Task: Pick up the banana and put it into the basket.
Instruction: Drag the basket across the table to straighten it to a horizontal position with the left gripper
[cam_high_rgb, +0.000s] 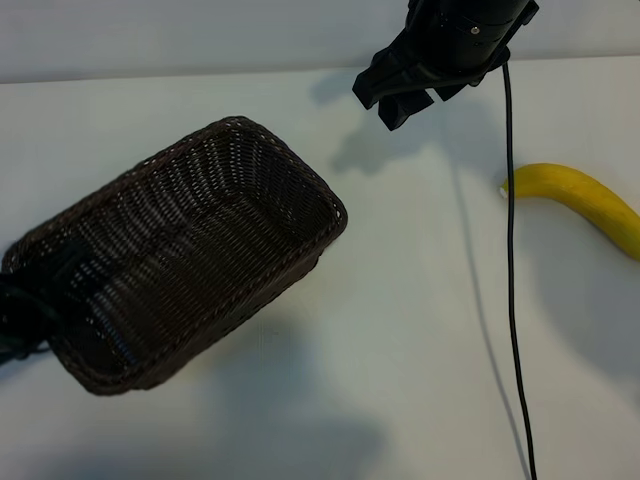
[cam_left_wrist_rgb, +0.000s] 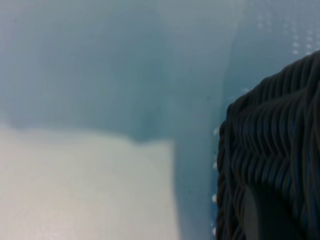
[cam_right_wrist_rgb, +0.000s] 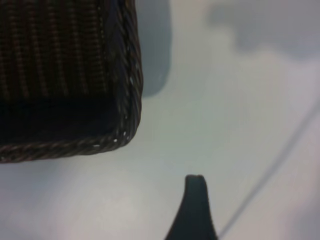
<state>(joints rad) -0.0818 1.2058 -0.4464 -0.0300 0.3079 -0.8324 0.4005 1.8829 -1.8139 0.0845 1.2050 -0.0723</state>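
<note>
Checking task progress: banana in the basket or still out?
Out. The banana lies on the table right of the basket, whose inside shows only weave.

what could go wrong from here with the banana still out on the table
1. The left gripper holds the basket by one end rim, so the basket may tilt or slip.
2. The banana lies at the view's edge, beside a black cable that might snag it.
3. The open right gripper hangs well short of the banana.
</note>
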